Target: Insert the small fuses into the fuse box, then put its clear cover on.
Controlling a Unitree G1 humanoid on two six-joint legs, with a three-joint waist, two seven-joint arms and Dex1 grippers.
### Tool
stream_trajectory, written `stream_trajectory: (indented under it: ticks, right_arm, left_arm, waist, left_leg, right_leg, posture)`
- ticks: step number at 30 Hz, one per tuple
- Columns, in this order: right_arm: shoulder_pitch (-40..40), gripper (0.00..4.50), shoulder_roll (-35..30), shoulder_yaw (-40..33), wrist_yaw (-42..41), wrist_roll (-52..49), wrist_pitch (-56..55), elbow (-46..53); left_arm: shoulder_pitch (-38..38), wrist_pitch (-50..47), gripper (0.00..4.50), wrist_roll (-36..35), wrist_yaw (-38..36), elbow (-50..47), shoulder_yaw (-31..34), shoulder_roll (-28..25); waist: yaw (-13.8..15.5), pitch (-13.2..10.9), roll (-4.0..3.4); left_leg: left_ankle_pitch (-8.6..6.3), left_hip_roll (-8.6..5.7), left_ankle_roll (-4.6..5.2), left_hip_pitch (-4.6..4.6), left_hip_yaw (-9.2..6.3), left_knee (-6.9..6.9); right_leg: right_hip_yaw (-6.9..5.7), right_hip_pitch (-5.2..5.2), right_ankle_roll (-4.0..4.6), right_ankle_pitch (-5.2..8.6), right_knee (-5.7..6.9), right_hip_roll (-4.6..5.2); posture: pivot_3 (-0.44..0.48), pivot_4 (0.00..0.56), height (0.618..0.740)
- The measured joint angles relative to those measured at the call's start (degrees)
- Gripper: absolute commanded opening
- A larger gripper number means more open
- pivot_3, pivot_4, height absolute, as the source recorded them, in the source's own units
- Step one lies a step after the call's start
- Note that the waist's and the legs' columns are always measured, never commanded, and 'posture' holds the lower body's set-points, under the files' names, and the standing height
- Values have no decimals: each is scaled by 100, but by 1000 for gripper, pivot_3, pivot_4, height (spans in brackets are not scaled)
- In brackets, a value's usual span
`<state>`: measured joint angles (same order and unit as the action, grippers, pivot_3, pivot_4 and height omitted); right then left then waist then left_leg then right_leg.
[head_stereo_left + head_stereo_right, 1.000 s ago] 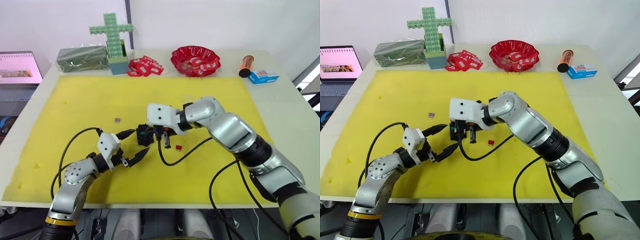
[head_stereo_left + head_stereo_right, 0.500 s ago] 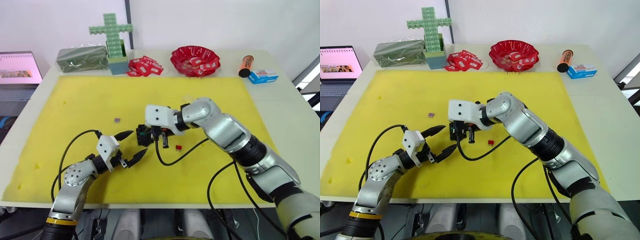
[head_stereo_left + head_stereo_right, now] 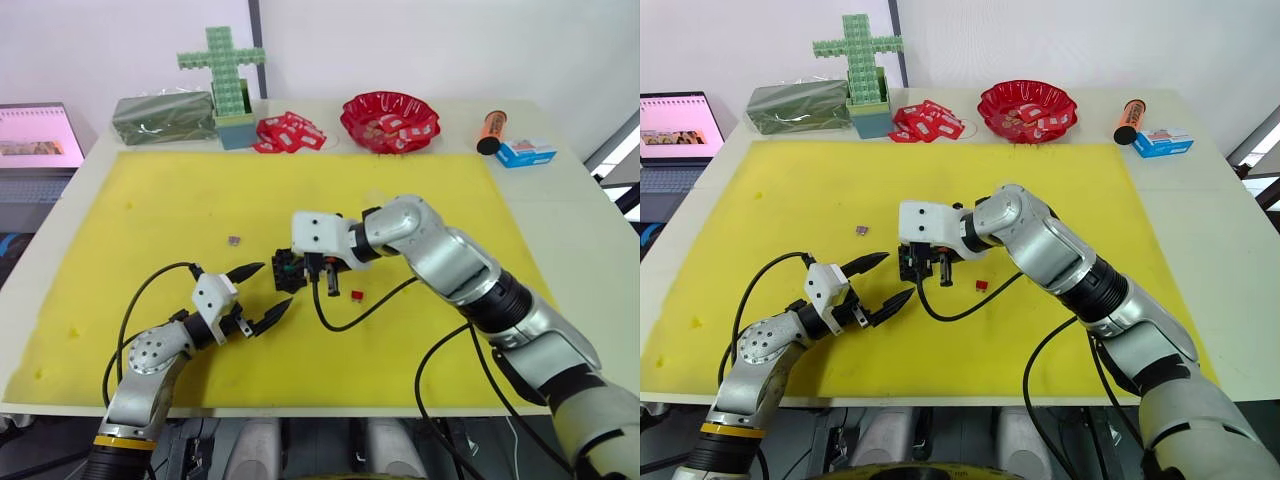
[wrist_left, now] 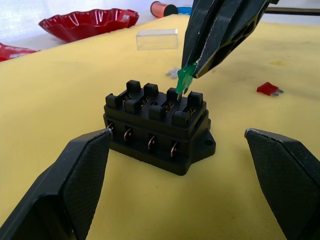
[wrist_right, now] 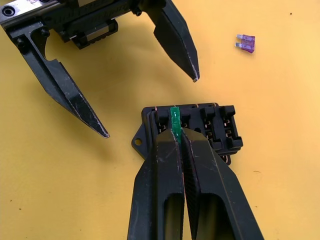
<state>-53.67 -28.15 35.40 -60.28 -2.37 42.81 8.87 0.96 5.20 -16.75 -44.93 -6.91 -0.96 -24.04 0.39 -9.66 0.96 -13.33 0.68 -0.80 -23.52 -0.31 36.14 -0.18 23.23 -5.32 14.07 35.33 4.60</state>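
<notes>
The black fuse box [image 4: 157,125] sits on the yellow mat [image 3: 180,200]. My right gripper [image 5: 179,134] is shut on a green fuse [image 4: 184,80], held tilted with its lower end at a slot in the box's top row. My left gripper [image 3: 273,287] stands open just left of the box, one finger [image 4: 75,185] on each side of it, touching nothing. A red fuse [image 3: 357,295] lies on the mat right of the box, a purplish fuse [image 5: 245,42] lies to its left, and a pale one [image 4: 172,73] lies behind it. The clear cover [image 4: 157,39] rests farther back on the mat.
Along the table's back edge are a red bowl [image 3: 390,118], red-white packets [image 3: 290,132], a green block cross [image 3: 222,65], a dark green box [image 3: 165,115], an orange cylinder [image 3: 492,130] and a blue box [image 3: 527,152]. A laptop [image 3: 35,135] stands at far left.
My left gripper has barely moved beside the fuse box. The right gripper has stayed over the box with the green fuse.
</notes>
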Motion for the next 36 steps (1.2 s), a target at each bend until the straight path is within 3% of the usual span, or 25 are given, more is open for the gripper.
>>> stream_trajectory:
  ticks: [36]
  right_arm:
    - [32,0,82,116,-238,165,-200,-245]
  left_arm:
    - [-145,-16,4469,106,47,-19,-61,60]
  waist:
    - [-6,0,0]
  left_leg:
    - [0,-2,0,0,0,0]
  right_leg:
    - [-1,0,-1,-1,0,-1]
  posture:
    - [0,150,740]
